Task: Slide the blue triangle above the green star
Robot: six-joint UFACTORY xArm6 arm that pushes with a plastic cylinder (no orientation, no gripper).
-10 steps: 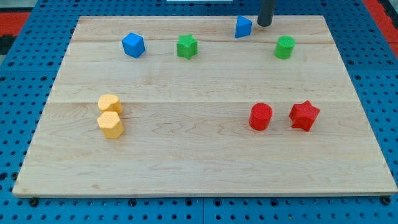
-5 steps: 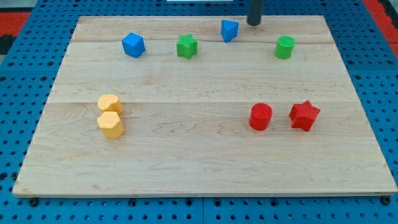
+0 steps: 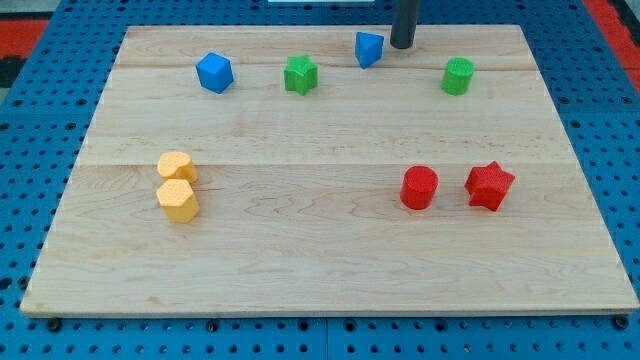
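Observation:
The blue triangle (image 3: 369, 48) lies near the board's top edge, right of centre. The green star (image 3: 300, 74) sits to its lower left, about a block's width away. My tip (image 3: 402, 44) rests on the board just right of the blue triangle, a small gap between them. The rod rises out of the view's top.
A blue cube lies left of the green star. A green cylinder (image 3: 458, 76) is at the upper right. A red cylinder (image 3: 419, 187) and a red star (image 3: 489, 185) sit at the right. Two yellow blocks (image 3: 177, 188) touch at the left. The wooden board (image 3: 320, 290) lies on blue pegboard.
The blue triangle slid left toward the green star over the first half second, then stayed. My tip moved left with it and now stands beside it.

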